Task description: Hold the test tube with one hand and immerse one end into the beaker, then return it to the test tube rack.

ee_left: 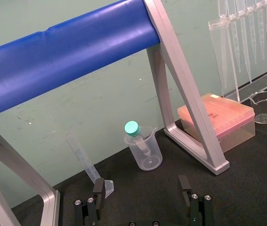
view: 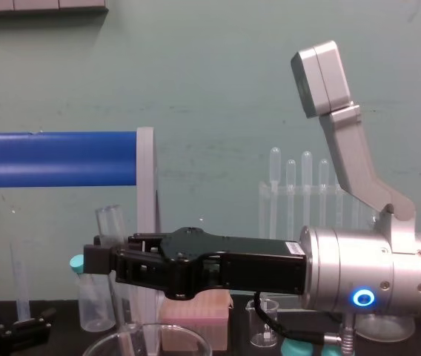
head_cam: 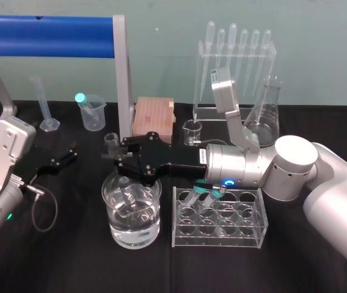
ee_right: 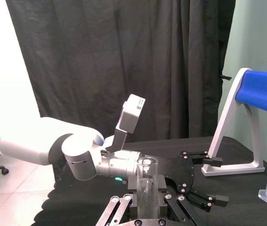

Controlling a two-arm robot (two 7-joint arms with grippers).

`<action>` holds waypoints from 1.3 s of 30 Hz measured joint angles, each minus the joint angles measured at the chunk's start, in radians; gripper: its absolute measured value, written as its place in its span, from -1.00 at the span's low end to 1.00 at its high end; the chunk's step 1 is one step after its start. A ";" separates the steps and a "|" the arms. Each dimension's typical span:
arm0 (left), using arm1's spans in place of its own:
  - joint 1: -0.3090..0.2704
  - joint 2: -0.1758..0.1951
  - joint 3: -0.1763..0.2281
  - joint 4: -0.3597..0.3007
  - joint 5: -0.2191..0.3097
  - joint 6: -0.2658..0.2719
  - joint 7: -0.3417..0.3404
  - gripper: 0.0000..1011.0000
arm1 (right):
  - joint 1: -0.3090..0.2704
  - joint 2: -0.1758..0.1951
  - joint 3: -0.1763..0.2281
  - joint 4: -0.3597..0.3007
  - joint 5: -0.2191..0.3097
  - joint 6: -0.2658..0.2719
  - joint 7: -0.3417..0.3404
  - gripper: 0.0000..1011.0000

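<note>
Within the right end effector (ee_right: 146,205) — test tube (ee_right: 146,184)

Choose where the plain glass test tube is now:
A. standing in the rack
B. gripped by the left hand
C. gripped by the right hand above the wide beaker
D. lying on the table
C: the right hand is shut on the test tube, holding it over the wide beaker.

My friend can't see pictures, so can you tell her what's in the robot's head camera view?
The right gripper holds the test tube with its lower end inside the beaker. The test tube rack stands beside it; the left gripper sits open at the left.
</note>
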 joint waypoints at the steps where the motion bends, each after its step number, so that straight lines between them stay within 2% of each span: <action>1: 0.000 0.000 0.000 0.000 0.000 0.000 0.000 0.98 | 0.000 0.000 0.000 0.000 0.000 0.000 0.000 -0.55; 39: 0.000 0.000 0.000 0.000 0.000 0.000 0.000 0.98 | 0.000 0.000 0.000 0.000 0.000 0.000 0.000 -0.55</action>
